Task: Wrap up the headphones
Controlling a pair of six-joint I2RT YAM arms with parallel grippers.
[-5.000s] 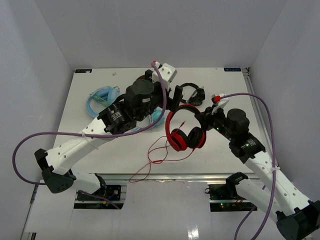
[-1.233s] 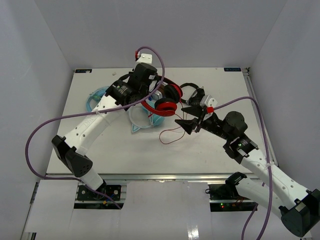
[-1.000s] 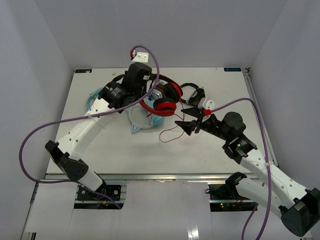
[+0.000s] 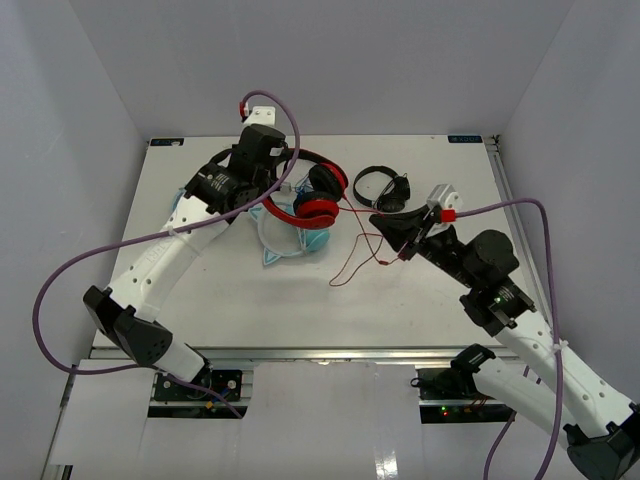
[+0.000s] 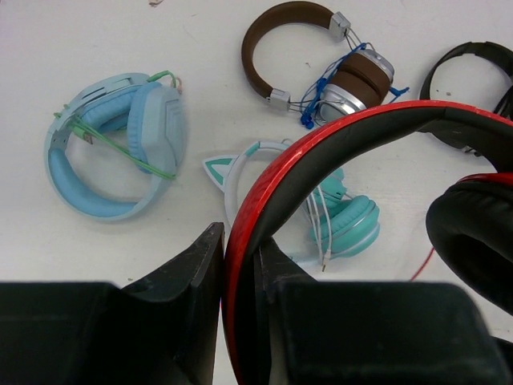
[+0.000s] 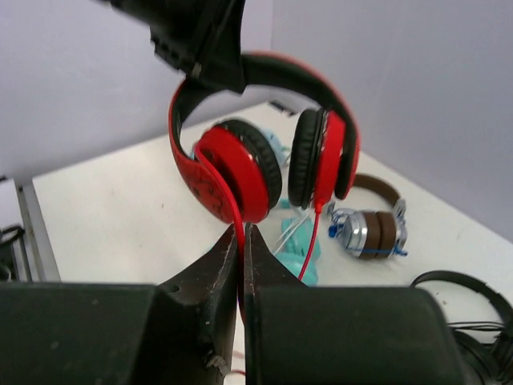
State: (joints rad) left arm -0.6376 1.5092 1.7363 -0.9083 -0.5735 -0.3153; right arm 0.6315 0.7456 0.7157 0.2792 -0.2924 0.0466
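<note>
The red headphones with black band and pads hang above the table at the back middle. My left gripper is shut on their headband, the jaws clamped tight on either side of the red band. Their thin red cable droops from the cups and loops over the table. My right gripper, right of the cups and lower, is shut on the cable. In the right wrist view the cable runs from the near cup down between the closed jaws.
On the table under the red set lie teal cat-ear headphones, light blue headphones to the left, brown-banded silver headphones behind, and small black headphones at the right. Grey walls close in the table on three sides.
My right gripper has shut on the red cable and risen. The left gripper has carried the headphones slightly left and back.
</note>
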